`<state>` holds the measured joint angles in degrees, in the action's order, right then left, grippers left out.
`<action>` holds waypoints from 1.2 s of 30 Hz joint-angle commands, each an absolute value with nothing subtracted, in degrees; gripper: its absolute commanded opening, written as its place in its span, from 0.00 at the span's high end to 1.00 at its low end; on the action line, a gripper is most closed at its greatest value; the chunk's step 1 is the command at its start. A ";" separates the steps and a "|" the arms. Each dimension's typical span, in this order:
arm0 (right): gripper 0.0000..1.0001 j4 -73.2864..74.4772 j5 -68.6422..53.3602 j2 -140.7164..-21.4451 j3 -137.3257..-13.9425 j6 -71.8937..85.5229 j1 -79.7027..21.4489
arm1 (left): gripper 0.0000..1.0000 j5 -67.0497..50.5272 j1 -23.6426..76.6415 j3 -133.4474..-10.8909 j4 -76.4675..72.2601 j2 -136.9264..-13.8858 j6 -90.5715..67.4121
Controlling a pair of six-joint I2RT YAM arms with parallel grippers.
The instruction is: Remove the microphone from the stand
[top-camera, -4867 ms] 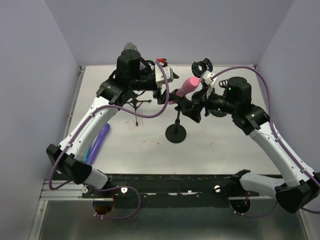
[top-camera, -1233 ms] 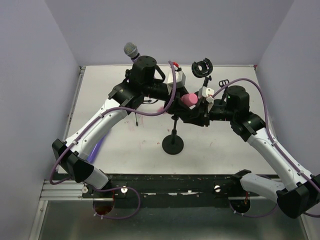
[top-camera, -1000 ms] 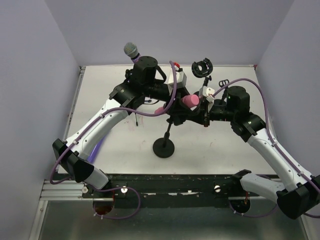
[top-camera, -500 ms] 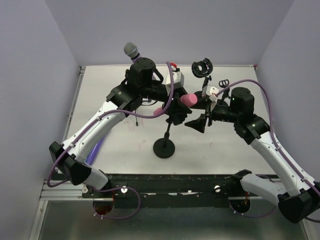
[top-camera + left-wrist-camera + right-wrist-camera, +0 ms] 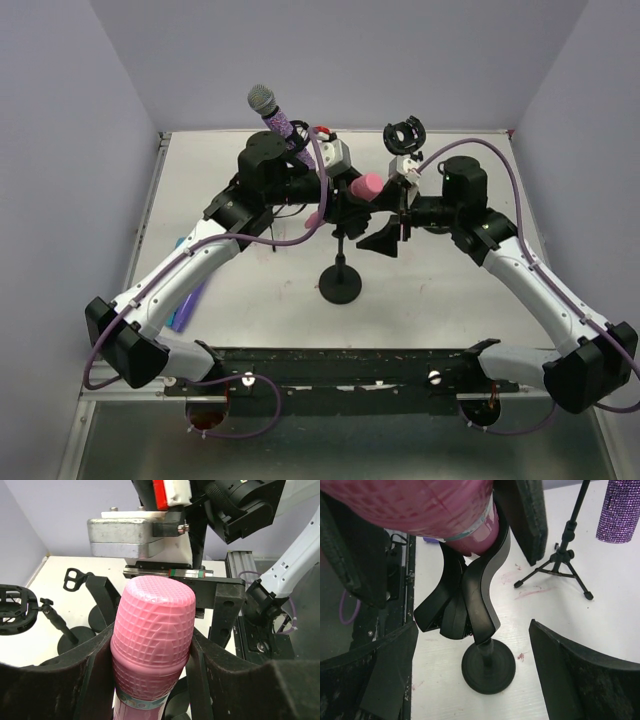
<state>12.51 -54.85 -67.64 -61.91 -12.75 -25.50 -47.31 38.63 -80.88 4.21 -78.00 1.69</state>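
Pink microphone sits above the middle of the table, head pointing right and its shaft seemingly still seated in the black clip of the stand. The left gripper pinches it: in the left wrist view both pads press on the sides of the meshed head, so the microphone lies right between the fingers. The right gripper is spread wide and holds nothing. It hovers just right of the stand, with clip and post showing between its fingers and touching neither. To do this step well, the right gripper should probably close on the post below the clip, since the round base looks light enough to tip or drag. The left should then draw the microphone out along the clip's cradle rather than wrench it sideways. The rounded head may slip, so a firm squeeze seems wise. The purple microphone on its tripod stands at the back, left of the middle, close enough to the left arm to mind.
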 commanded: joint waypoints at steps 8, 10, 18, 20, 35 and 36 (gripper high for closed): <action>0.02 1.93 -57.13 -69.61 -63.19 -5.19 -26.37 | 1.00 -43.42 38.23 -79.37 -3.87 -74.53 -2.90; 0.04 2.19 -56.95 -70.22 -63.28 -5.71 -26.54 | 1.00 -42.98 38.23 -79.54 -4.30 -74.79 -3.43; 0.20 0.62 -53.88 -70.22 -60.82 -5.54 -27.77 | 1.00 -42.80 38.32 -80.95 -4.48 -75.85 -4.39; 0.32 0.53 -53.09 -70.23 -60.56 -5.62 -27.77 | 1.00 -42.89 38.23 -81.21 -4.31 -76.02 -4.57; 0.99 2.90 -52.82 -70.14 -60.73 -9.05 -27.69 | 1.00 -44.91 38.14 -90.15 -2.47 -76.55 -3.26; 0.99 2.90 -52.82 -70.14 -60.73 -9.05 -27.77 | 1.00 -45.00 38.06 -92.18 -1.76 -76.81 -2.73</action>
<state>1.80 -54.19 -70.19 -61.49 -7.99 -27.68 -43.29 38.11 -84.36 -0.73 -77.06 -4.23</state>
